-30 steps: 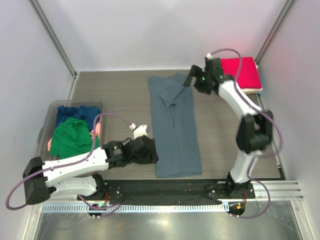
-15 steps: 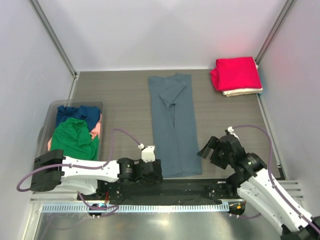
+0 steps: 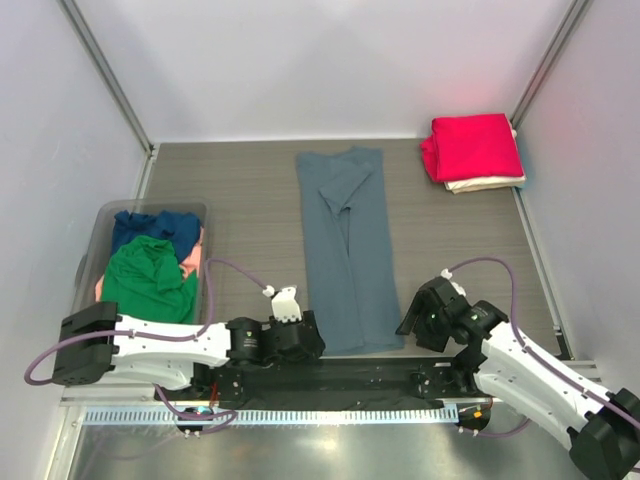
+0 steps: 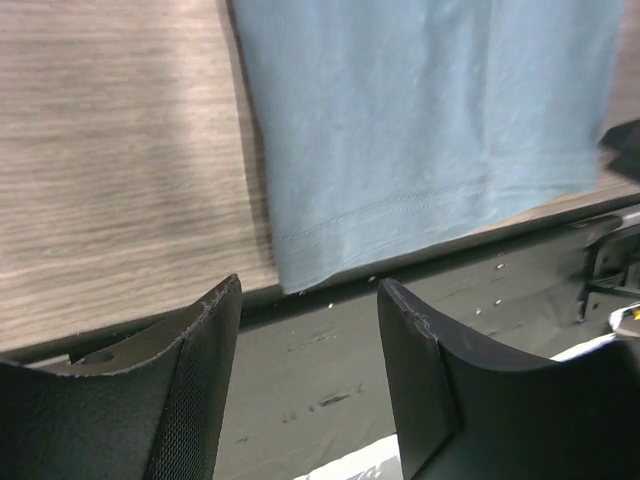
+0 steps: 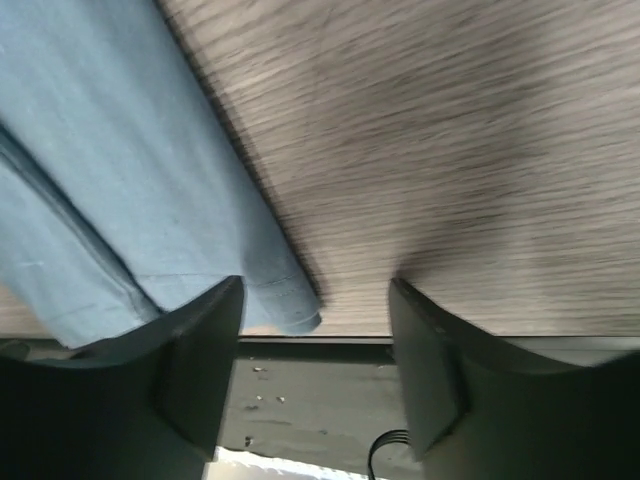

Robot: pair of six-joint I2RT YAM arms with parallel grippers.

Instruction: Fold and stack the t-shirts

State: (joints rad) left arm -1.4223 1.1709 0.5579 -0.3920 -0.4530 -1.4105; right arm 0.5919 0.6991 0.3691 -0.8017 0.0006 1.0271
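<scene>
At the near edge of the tabletop [image 3: 250, 190], the left tool [image 4: 308, 290] hangs low over the black base plate [image 4: 330, 370] with its two fingers spread apart and nothing between them. Its tips sit just short of the near left corner of the grey-blue t-shirt [image 3: 350, 250]. The right tool [image 5: 316, 285] is also spread wide and empty. It sits at the near right corner of the same shirt, with that hem corner showing just beyond its left finger in the right wrist view. Whether either tool touches the cloth cannot be told

The grey-blue t-shirt lies flat as a long narrow strip, folded lengthwise. It runs from its stitched hem at the near edge, between the two tools, up toward the far edge at mid-width, and a sleeve is folded over its far part

Along the left edge stands a clear plastic bin [image 3: 95, 235]. A crumpled green t-shirt [image 3: 148, 280] lies nearest in it, with a salmon-pink t-shirt [image 3: 195, 262] peeping out beside it and a navy t-shirt [image 3: 155, 228] behind

In the far right corner a folded red t-shirt [image 3: 472, 147] rests on a folded cream t-shirt [image 3: 485, 184], whose edge shows beneath it on the near side
</scene>
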